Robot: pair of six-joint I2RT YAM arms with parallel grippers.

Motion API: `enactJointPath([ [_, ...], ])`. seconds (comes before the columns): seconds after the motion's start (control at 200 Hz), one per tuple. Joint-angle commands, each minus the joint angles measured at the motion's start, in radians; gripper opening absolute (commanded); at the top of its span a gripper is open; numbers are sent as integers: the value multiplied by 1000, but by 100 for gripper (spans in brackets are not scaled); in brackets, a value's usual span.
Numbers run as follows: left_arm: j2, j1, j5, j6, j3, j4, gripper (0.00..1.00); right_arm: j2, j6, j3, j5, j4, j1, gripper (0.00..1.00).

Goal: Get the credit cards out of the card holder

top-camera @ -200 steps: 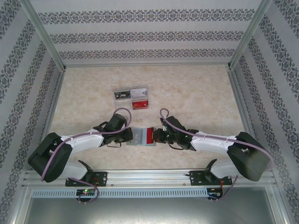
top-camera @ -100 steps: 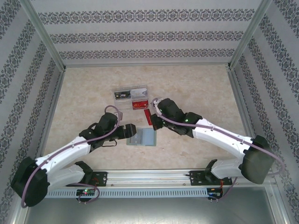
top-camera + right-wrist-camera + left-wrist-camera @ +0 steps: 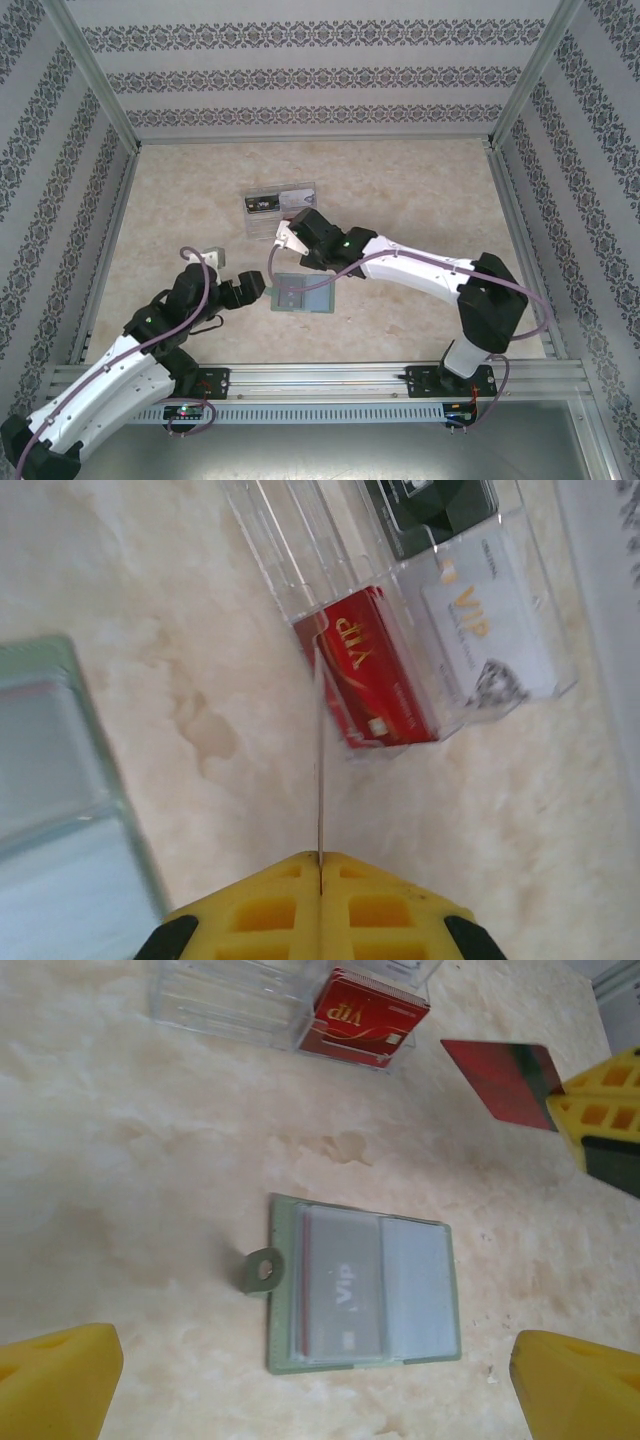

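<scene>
Now the card holder (image 3: 360, 1295) lies open and flat on the table (image 3: 130, 1160), its blue-grey inside facing up and its little tab (image 3: 262, 1270) sticking out from its left edge. One of the credit cards, a grey card (image 3: 340, 1295) marked "Vip", sits in the holder's left pocket; whether the right pocket has anything in it cannot be told. The left gripper (image 3: 255, 287) hangs just to the left of the holder with its jaws spread wide and nothing between them; from its own camera, the yellow fingers (image 3: 55, 1380) stand either side of the holder's near edge, apart from it. The right gripper (image 3: 320, 880) is beyond the holder's far edge, between the holder and a clear box (image 3: 400, 600), and its jaws are pressed together on a red card (image 3: 495, 1078). That card is well clear of the holder and appears edge-on as a thin line (image 3: 320, 760) from the right wrist. The clear box sits on the far side of the holder, well apart from it, and holds another red card (image 3: 365, 670) printed "VIP", a white card (image 3: 480, 610) and a dark card (image 3: 430, 500).
</scene>
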Motion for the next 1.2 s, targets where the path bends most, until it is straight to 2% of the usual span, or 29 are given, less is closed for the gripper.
enactJointPath([
  [0.0, -52, 8, -55, -18, -21, -86, 100, 83, -257, 77, 102, 37, 1, 0],
  [0.165, -89, 8, -84, -20, -27, -126, 100, 209, -360, 197, 109, 33, -30, 0],
  [0.36, -98, 8, -119, -10, -15, -163, 100, 281, -375, 276, 63, 33, -70, 0],
  [0.764, -99, 8, -138, -2, -21, -154, 100, 309, -339, 252, 6, 23, -76, 0],
  [1.194, -99, 8, -136, -1, -25, -156, 100, 378, -314, 282, -2, 10, -94, 0],
])
